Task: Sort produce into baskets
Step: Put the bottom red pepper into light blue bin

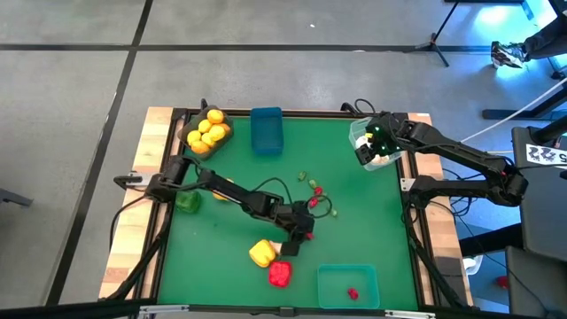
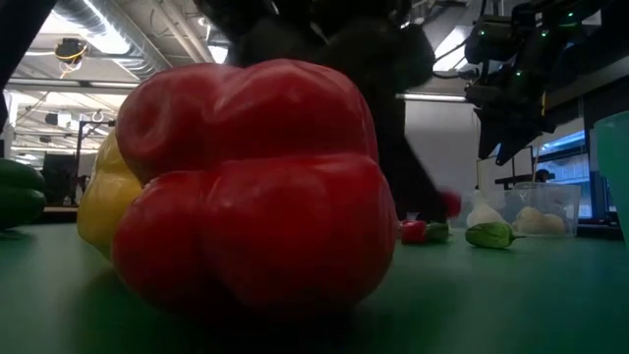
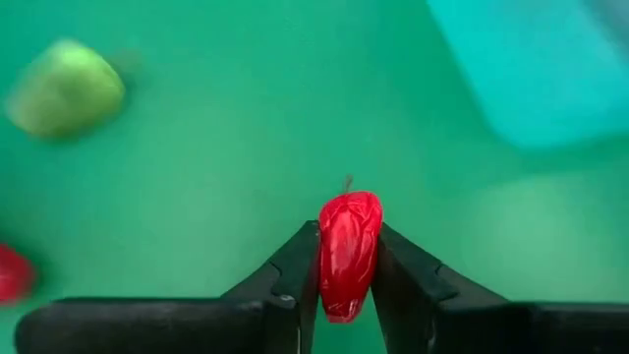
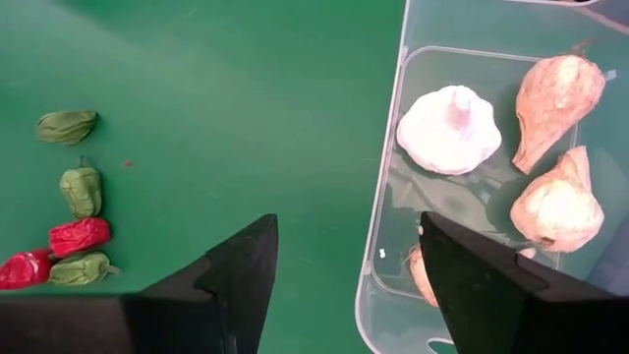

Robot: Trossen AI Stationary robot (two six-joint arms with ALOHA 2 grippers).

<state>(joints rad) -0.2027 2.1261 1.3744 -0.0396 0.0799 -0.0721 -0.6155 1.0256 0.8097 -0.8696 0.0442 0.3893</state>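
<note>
A large red bell pepper (image 2: pixel 260 187) is sitting nearest the low camera on the green worktop (image 1: pixel 230 266), touching a yellow bell pepper (image 1: pixel 261 253) beside it. Just beyond, mid-worktop, the left claw (image 3: pixel 346 285) is gripping a small red pepper (image 3: pixel 349 251) between its fingers. Farther off, the right claw (image 4: pixel 344 280) is hovering with jaws wide over the rim of the clear basket (image 4: pixel 393 177), which is holding white garlic pieces (image 4: pixel 450 130).

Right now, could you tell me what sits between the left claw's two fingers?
A small red pepper is pinched between the left claw's fingers; the left wrist view shows it.
</note>
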